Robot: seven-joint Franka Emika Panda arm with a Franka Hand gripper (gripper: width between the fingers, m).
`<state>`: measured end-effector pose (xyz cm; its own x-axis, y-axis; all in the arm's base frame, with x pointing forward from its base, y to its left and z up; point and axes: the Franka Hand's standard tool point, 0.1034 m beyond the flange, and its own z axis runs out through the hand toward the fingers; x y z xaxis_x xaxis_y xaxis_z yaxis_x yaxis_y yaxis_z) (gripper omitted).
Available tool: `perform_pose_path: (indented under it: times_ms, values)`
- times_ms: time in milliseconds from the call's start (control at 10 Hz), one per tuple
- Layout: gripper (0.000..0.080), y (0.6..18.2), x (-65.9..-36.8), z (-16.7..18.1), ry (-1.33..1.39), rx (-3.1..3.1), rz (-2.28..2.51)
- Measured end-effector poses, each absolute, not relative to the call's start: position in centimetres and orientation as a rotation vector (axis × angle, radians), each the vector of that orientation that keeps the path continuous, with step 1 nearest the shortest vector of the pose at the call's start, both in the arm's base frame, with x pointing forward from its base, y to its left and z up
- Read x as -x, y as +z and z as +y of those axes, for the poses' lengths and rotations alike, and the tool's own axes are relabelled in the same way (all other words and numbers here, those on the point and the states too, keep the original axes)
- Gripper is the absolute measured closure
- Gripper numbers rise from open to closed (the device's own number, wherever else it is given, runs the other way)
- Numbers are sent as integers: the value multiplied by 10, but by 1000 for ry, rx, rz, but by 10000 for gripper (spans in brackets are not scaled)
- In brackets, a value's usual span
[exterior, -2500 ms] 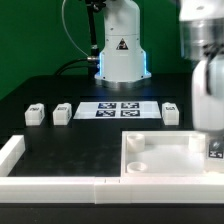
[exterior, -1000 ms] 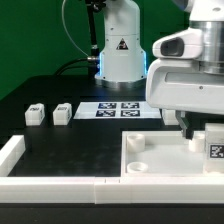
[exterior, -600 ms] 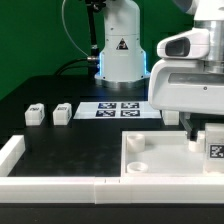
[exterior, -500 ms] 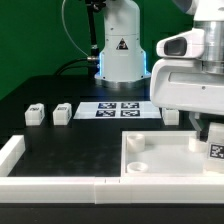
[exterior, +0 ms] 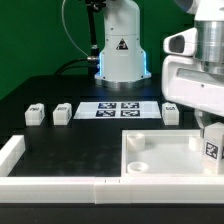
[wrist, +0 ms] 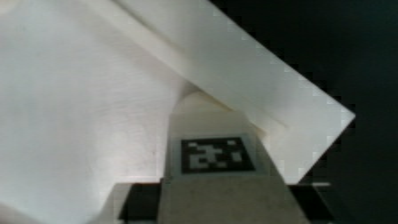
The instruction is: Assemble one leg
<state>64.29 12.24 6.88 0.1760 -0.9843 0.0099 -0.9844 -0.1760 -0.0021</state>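
Tool [exterior: 212, 133] hangs at the exterior view's right, over the tray's [exterior: 150, 168] near right corner, gripping a leg [wrist: 217, 150] whose tag shows between the fingers in the wrist view. From here the leg could miss its socket [exterior: 138, 142] or go in tilted if it comes down off-centre. The fingertips are mostly hidden behind the leg they grip. Three more legs [exterior: 35, 114] wait on the counter [exterior: 70, 145], near the marker board [exterior: 119, 110].
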Motion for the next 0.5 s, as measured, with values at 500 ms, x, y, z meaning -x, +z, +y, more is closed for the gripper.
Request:
perform_pose_path:
  times_ms: [500]
  values:
    - [509,69,-643,119,-9,-1883,-2518]
